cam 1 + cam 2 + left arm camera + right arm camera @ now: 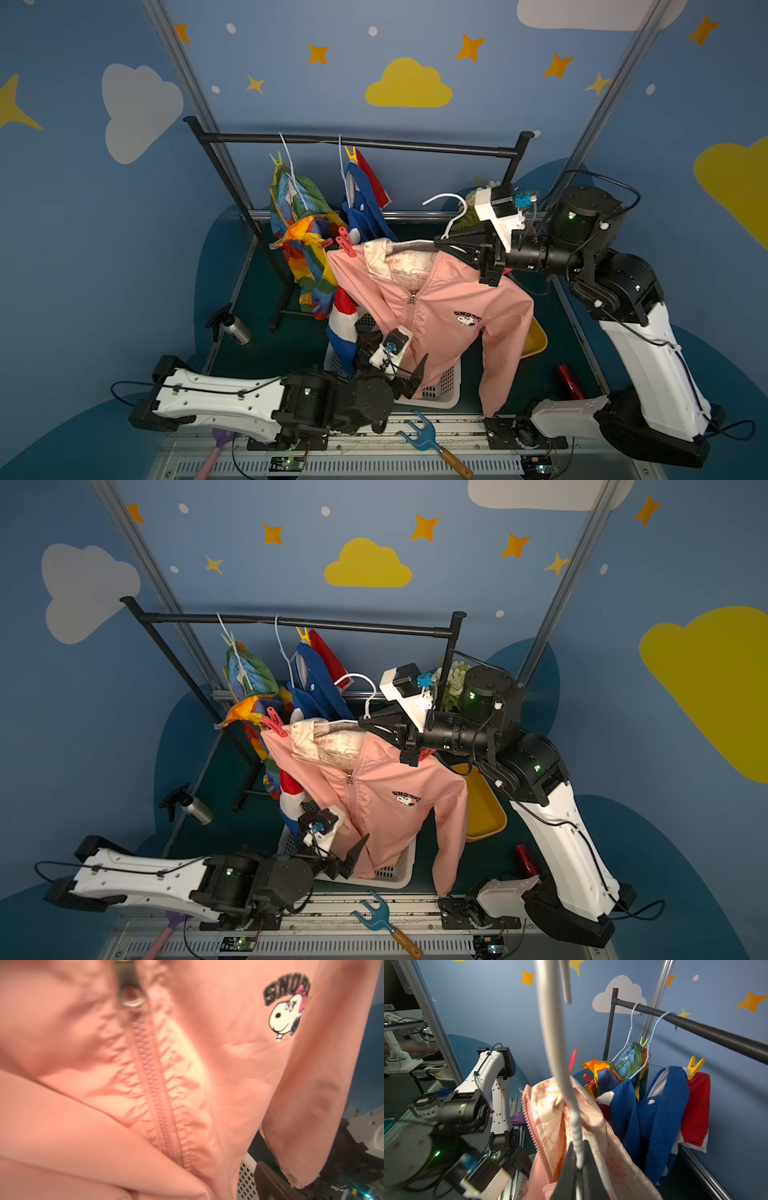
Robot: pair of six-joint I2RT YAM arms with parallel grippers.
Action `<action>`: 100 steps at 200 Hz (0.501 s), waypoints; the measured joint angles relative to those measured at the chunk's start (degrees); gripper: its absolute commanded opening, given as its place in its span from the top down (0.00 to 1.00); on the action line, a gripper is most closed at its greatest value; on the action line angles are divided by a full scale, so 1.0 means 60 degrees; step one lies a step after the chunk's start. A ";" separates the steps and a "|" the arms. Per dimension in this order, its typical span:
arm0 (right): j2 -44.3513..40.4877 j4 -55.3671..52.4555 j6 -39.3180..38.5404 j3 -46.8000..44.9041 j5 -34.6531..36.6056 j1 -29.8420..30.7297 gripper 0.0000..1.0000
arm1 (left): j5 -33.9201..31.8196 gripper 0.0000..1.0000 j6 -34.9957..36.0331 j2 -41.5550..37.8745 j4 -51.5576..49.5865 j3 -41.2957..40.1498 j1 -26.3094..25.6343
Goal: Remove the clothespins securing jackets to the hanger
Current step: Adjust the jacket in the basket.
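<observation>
As the right gripper [440, 241] pinches the white hanger [451, 203] to hold the pink jacket [436, 307] aloft, we note the left gripper [417, 376] spread at its six o'clock.

Top views look down over everything; both wrist views sit close, sharing the pink jacket [228, 1084] [536, 1169].

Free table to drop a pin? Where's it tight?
Bare table between the spray bottle, the rack foot and the white basket. Rail bare from the blue jacket to the right post. Crowded: centre, where the pink jacket, its hanger held by the right tool, hangs over the basket beside the open left tool.
</observation>
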 measured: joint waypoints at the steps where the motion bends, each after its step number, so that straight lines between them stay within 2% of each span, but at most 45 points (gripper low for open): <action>1: 0.0000 -0.0004 -0.0004 0.0000 0.0007 0.0000 1.00 | -0.0087 0.00 -0.0091 0.0135 -0.0033 0.0069 -0.0062; 19: 0.0000 -0.0153 -0.0004 -0.0033 0.0080 0.0000 1.00 | -0.0940 0.00 -0.0710 0.1402 -0.0703 0.1049 -0.0612; 39: -0.0007 -0.0178 -0.0004 -0.0102 0.0109 0.0015 1.00 | -0.1056 0.00 -0.0612 0.2022 -0.0528 0.1668 -0.0783; 73: -0.0004 -0.0364 0.0000 -0.0102 0.0401 0.0018 1.00 | -0.0066 0.00 0.0160 0.3340 0.0943 0.2255 -0.0710; 100: 0.0004 -0.0382 0.0051 -0.0102 0.0678 0.0015 1.00 | 0.0444 0.00 -0.0153 0.4069 0.0933 0.2594 -0.0754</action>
